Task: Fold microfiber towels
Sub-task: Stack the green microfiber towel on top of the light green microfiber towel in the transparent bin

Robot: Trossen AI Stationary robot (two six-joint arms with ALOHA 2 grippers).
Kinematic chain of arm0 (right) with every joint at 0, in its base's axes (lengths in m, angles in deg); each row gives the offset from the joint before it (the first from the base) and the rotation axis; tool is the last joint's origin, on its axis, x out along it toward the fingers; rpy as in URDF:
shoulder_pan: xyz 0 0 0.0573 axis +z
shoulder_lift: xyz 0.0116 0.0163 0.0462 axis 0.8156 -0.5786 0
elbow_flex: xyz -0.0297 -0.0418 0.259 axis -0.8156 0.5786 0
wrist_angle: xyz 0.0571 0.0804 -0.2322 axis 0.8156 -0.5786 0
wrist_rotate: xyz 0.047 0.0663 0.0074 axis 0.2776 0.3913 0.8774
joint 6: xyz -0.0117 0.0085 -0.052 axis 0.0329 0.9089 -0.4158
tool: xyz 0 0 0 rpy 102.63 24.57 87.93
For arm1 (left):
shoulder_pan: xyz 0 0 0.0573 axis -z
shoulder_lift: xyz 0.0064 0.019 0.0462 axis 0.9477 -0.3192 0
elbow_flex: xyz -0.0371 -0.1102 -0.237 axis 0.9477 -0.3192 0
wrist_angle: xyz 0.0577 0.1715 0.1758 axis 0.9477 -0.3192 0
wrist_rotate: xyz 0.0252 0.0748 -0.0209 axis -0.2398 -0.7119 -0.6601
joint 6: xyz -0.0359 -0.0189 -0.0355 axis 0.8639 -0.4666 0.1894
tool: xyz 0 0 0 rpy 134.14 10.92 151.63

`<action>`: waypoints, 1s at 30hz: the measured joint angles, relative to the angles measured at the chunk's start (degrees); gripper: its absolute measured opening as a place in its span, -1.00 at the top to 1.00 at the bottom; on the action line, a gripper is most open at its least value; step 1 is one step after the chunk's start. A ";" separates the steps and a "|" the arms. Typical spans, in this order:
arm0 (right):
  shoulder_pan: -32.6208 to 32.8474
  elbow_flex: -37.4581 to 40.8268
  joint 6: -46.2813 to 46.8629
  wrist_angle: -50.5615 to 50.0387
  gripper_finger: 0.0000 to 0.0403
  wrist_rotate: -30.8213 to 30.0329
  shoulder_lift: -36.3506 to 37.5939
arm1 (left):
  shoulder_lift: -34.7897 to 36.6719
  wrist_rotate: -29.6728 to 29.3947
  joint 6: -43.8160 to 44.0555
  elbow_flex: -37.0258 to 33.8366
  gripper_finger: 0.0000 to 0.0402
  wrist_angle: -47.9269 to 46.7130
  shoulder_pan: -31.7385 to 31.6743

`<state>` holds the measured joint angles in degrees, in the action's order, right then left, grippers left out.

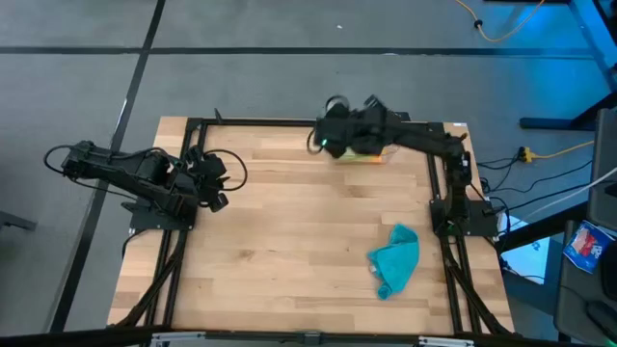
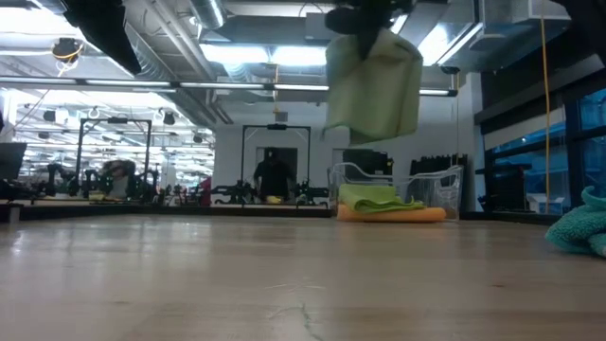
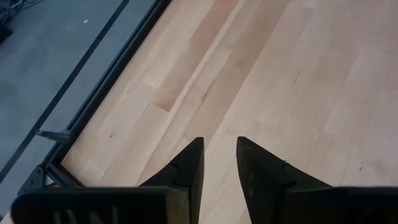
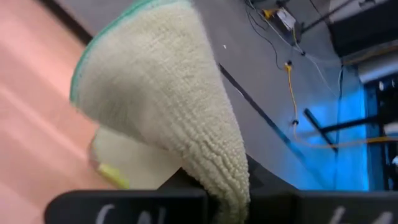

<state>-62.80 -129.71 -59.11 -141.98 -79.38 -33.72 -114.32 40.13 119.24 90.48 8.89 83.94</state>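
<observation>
The right gripper [image 1: 333,130] is seen raised over the far edge of the table [image 1: 299,241], its fingers pinched on the pale sage green towel [image 2: 374,85], which hangs free below it, well above the wood. Directly beneath the hanging cloth, the clear plastic bin [image 2: 445,185] is found, with the lime green towel [image 2: 379,199] lying on the orange towel [image 2: 393,214] at its base. The teal towel [image 1: 395,258] lies crumpled well apart from that gripper, toward the near right side of the table. The left gripper [image 3: 219,163] is held over bare wood at the left side, its fingers spread slightly and holding nothing. A thin pinch is judged to be the main risk: the cloth could be lost back onto the stack if it slips. The hanging edge could also be snagged on the bin's rim when carried sideways, so that the bin is dragged or tipped.
</observation>
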 joint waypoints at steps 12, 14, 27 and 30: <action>-18.16 3.03 -3.03 -0.07 0.92 8.00 2.88 | -0.02 0.00 0.02 0.00 0.57 0.24 -0.07; -20.40 5.87 -2.96 -0.04 0.92 9.88 2.81 | 0.00 0.00 0.02 0.00 0.57 0.28 -0.07; -23.89 23.02 -0.22 13.93 0.92 11.01 2.79 | 0.00 0.00 0.00 0.00 0.57 0.31 -0.07; -23.88 25.27 -1.59 20.31 0.92 13.81 2.77 | 0.00 0.00 0.00 0.00 0.57 0.33 -0.07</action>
<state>-86.69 -104.44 -60.70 -121.67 -65.57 -30.96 -114.32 40.13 119.24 90.48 9.22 83.88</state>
